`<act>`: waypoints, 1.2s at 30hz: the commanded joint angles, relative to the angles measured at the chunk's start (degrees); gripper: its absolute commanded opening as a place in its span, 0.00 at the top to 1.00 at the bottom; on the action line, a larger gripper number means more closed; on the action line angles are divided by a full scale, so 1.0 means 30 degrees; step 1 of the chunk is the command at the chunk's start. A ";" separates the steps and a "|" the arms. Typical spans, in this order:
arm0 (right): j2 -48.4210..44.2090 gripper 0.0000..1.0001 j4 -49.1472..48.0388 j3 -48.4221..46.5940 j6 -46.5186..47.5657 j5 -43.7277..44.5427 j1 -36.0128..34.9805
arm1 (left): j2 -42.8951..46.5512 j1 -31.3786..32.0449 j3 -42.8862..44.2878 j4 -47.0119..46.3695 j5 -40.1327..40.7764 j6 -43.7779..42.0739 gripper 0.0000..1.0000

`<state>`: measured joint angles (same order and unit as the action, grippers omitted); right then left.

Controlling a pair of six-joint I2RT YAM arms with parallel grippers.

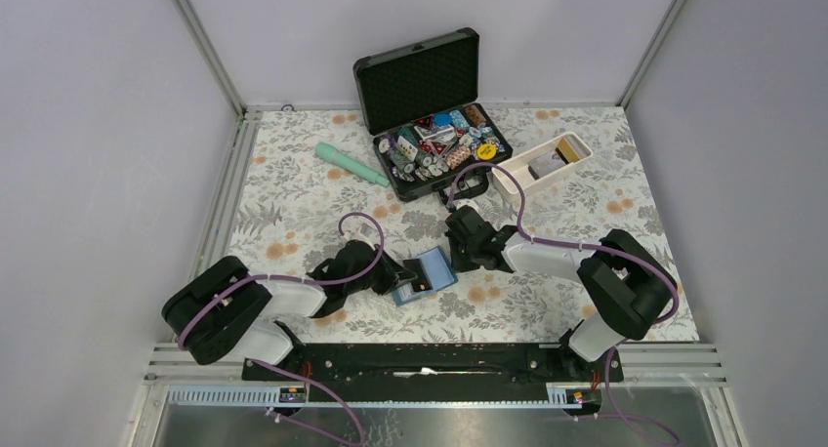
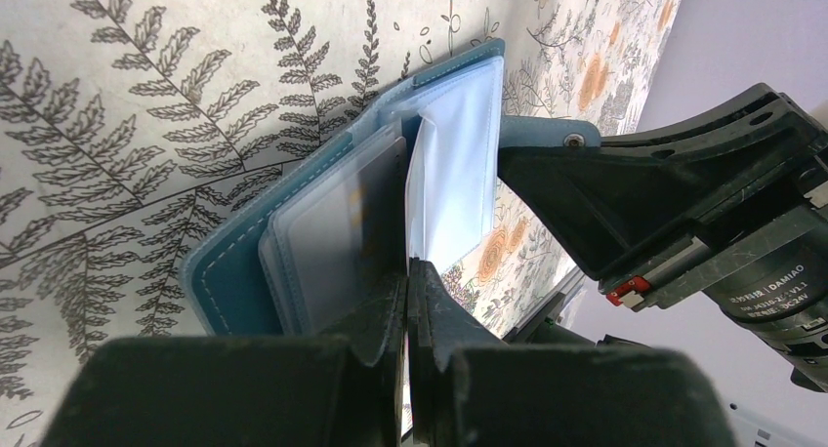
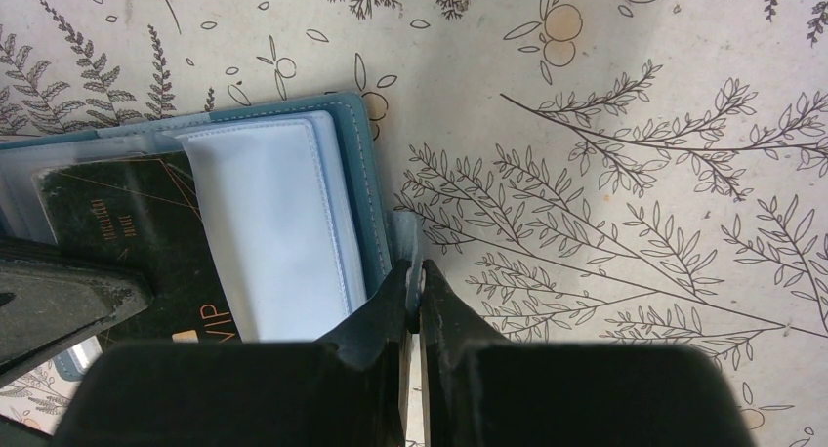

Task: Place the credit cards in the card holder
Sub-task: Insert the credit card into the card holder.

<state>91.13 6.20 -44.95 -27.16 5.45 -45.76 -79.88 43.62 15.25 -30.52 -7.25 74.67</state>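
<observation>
The holder (image 1: 427,273) is lying open on the table (image 1: 283,223), near the 6 o'clock edge, right between the two arms. The left end effector (image 2: 407,283) is pinching a dark card by its edge at the holder's 9 o'clock side. The right end effector (image 3: 418,283) is pinching the little blue flap (image 3: 405,240) at its 2 o'clock side. I am counting one holder, with one dark card (image 3: 127,237) partly in a pocket. More cards (image 1: 550,161) are lying in the one white tray (image 1: 513,185), out at 2 o'clock. I am seeing about two there, but they are too small to count well. The holder is looking soft, floppy and light, so it is likely needing a pinch on each side to lie open. The cards are looking thin, stiff and slippery. Pinching one by a short edge and sliding it flat into a pocket is looking like the best way.
</observation>
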 commanded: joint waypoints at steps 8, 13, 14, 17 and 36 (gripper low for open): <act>0.0814 1.00 0.1704 0.0049 0.0321 0.0927 -0.0218 | -0.1353 0.0186 -0.0336 -0.1548 -0.0521 -0.0164 1.00; 0.0813 1.00 0.1753 0.0027 0.0322 0.0994 -0.0244 | -0.1802 0.0176 -0.0365 -0.2017 -0.0667 -0.0106 1.00; 0.0819 1.00 0.1744 0.0021 0.0300 0.0995 -0.0242 | -0.1860 0.0195 -0.0387 -0.2076 -0.0671 -0.0128 1.00; 0.0866 1.00 0.1756 0.0001 0.0274 0.0991 -0.0260 | -0.2068 0.0196 -0.0394 -0.2295 -0.0719 -0.0136 1.00; 0.0954 1.00 0.1882 -0.0013 0.0273 0.1061 -0.0304 | -0.0943 0.0182 -0.1048 -0.1850 -0.0491 -0.0031 1.00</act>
<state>91.50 7.01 -45.58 -27.18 6.35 -46.19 -83.83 43.62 13.69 -38.33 -8.51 75.35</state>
